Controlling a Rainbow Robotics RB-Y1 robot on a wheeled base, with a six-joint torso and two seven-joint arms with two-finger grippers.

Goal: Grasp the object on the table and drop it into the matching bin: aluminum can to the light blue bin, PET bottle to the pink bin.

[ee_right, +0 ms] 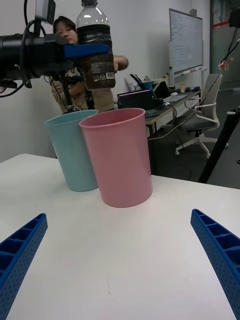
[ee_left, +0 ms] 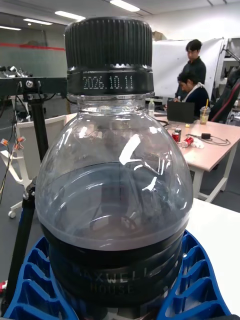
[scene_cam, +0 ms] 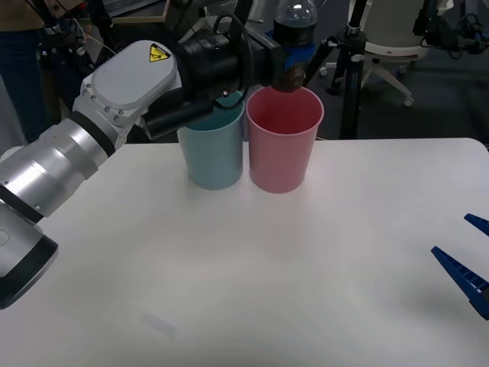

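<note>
While the PET bottle (ee_right: pixel 96 47) is standing straight up, cap on top, the left tool (scene_cam: pixel 294 70) is squeezing it in the air right above the pink bin (scene_cam: pixel 283 138). Its cap is showing "2026.10.11". One light blue bin (scene_cam: pixel 212 149) is touching the pink one on the table (scene_cam: pixel 252 267). The right tool (ee_right: pixel 120 260) is waiting wide open, near the table's edge.

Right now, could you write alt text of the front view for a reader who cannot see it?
The left end effector holds a PET bottle upright above the pink bin, which stands beside the light blue bin on the white table. The right end effector rests open at the table's right edge.
</note>
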